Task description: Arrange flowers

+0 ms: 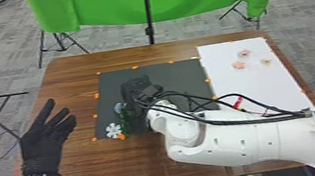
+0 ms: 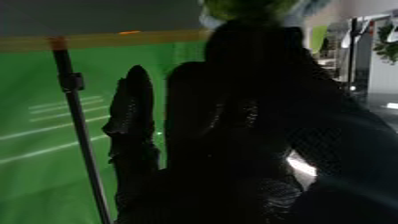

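In the head view, my left hand is open at the table's left side, fingers spread. My right hand is over the dark mat. Close to its left is a flower with a bluish head and green below. In the right wrist view, my right hand has thumb and finger together at a fuzzy green part of the flower. A white flower-like piece lies at the mat's near left corner. Pale pink flowers and a cream one rest on the white sheet.
The white sheet covers the table's right part, with a red object near my right forearm. Orange markers edge the mat. Behind the brown table hangs a green cloth on a black stand.
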Robot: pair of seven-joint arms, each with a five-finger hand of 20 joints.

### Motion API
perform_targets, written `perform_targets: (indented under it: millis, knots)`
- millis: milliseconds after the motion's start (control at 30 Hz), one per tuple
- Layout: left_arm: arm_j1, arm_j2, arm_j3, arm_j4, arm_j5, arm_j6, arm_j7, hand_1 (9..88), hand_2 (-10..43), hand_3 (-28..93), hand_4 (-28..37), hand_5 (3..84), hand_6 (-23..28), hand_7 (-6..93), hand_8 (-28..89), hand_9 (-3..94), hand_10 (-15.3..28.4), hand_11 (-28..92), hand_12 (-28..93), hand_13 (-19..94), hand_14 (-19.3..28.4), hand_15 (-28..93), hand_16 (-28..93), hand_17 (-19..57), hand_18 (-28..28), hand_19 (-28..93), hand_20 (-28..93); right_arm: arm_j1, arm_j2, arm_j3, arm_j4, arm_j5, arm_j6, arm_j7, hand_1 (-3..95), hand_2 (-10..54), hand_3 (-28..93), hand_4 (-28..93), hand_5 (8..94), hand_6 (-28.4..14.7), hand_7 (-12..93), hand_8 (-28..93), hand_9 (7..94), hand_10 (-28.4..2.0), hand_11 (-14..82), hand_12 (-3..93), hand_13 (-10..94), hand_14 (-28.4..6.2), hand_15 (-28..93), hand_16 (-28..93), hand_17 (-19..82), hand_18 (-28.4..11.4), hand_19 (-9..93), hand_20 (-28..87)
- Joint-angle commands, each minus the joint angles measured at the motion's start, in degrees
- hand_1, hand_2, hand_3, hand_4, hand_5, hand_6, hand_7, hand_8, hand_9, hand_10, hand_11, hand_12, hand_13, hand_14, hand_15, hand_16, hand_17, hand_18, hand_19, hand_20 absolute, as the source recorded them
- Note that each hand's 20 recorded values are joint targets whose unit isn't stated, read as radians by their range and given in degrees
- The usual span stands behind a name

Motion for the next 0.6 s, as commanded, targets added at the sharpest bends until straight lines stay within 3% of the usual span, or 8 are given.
perform_targets:
  millis: [33, 133, 300, 367, 433, 467, 500, 600]
  knots:
    - [0.4, 0.33, 0.25, 0.34, -0.29, 0.49, -0.39, 22.0, 7.3, 83, -26.5, 34.7, 7.4, 8.4, -8, 35.2, 20.6, 25, 11, 24, 28.4, 61, -11, -2.2, 28.4, 50, 48, -0.4, 0.7, 0.8, -0.8, -1.8, -1.6, -0.1, 37.7, -9.5, 80, -28, 67.4, 2.9, 17, -13, 71.9, -11.4, 58.1, 25.2, 66, -7.9, 81, 24, 27, -21.4, 82, 40]
    - [1.1, 0.51, 0.18, 0.08, -0.50, 0.92, -0.05, 22.0, 7.2, 83, -26.6, 34.7, 7.4, 8.4, -8, 35.2, 20.6, 25, 11, 23, 28.4, 61, -11, -2.3, 28.4, 50, 48, -0.9, 1.1, 1.6, -1.1, -2.0, -1.9, -0.1, 35.9, -9.5, 81, -28, 66.5, 2.7, 17, -13, 71.1, -12.1, 59.7, 23.8, 66, -8.2, 81, 24, 27, -21.8, 83, 41]
    - [2.1, -0.50, -0.14, -0.17, -0.06, 0.84, -0.44, 22.0, 7.1, 83, -26.7, 34.7, 7.4, 8.5, -8, 35.2, 20.6, 25, 11, 23, 28.4, 61, -11, -2.3, 28.4, 50, 48, -1.7, 2.8, 3.7, -3.3, -1.1, -0.9, -1.2, 33.5, -9.5, 81, -28, 65.2, 1.9, 16, -13, 70.7, -12.4, 60.2, 23.2, 65, -9.0, 82, 24, 26, -22.3, 83, 42]
    - [2.5, -0.47, -0.01, -0.30, -0.28, 1.18, -0.18, 22.0, 7.1, 83, -26.7, 34.8, 7.5, 8.4, -8, 35.2, 20.5, 25, 11, 23, 28.4, 61, -11, -2.3, 28.4, 50, 48, -3.8, 4.5, 7.9, -5.5, 1.5, -1.2, -4.8, 31.8, -9.5, 82, -28, 64.5, 1.5, 16, -13, 70.1, -12.7, 60.5, 23.2, 65, -9.3, 82, 24, 26, -22.6, 83, 42]
    - [1.8, -0.74, 0.27, -0.11, -0.17, 0.68, -0.44, 22.0, 7.1, 83, -26.8, 34.8, 7.5, 8.4, -8, 35.2, 20.6, 25, 11, 23, 28.4, 61, -11, -2.4, 28.4, 50, 47, -4.8, 7.6, 10.3, -9.2, 6.9, 1.3, -4.6, 30.5, -9.5, 82, -28, 63.2, 1.7, 16, -13, 67.9, -13.0, 60.0, 22.9, 63, -9.6, 82, 24, 24, -22.9, 82, 42]
    - [2.3, -0.96, -0.05, -0.26, 0.27, 0.56, -0.58, 22.0, 7.1, 83, -26.7, 34.8, 7.5, 8.5, -8, 35.2, 20.6, 25, 11, 23, 28.4, 61, -11, -2.4, 28.4, 50, 47, -7.5, 8.6, 14.3, -10.6, 7.1, 0.1, -5.3, 30.3, -9.5, 82, -28, 62.7, 1.8, 16, -13, 66.9, -13.3, 59.7, 22.7, 62, -9.9, 82, 24, 24, -22.9, 82, 42]
    - [2.7, -0.95, -0.18, -0.51, 0.33, 1.13, -0.31, 22.0, 7.1, 83, -26.7, 34.8, 7.5, 8.5, -8, 35.2, 20.6, 25, 11, 23, 28.4, 61, -11, -2.4, 28.4, 50, 47, -8.2, 9.9, 15.8, -11.6, 8.5, 1.2, -6.1, 29.9, -9.5, 82, -28, 62.0, 1.6, 16, -13, 65.8, -13.7, 59.1, 22.3, 61, -10.4, 82, 24, 23, -23.0, 82, 43]
    - [3.1, -2.12, -0.55, -0.68, 0.77, 0.59, -0.55, 22.0, 7.1, 83, -26.7, 34.8, 7.5, 8.4, -8, 35.2, 20.5, 25, 11, 23, 28.4, 61, -11, -2.4, 28.4, 50, 47, -11.1, 14.6, 22.2, -14.4, 10.8, 2.2, -5.3, 28.6, -9.5, 81, -28, 61.0, 1.3, 16, -13, 64.0, -14.4, 57.3, 21.3, 59, -10.9, 82, 23, 22, -23.0, 81, 43]
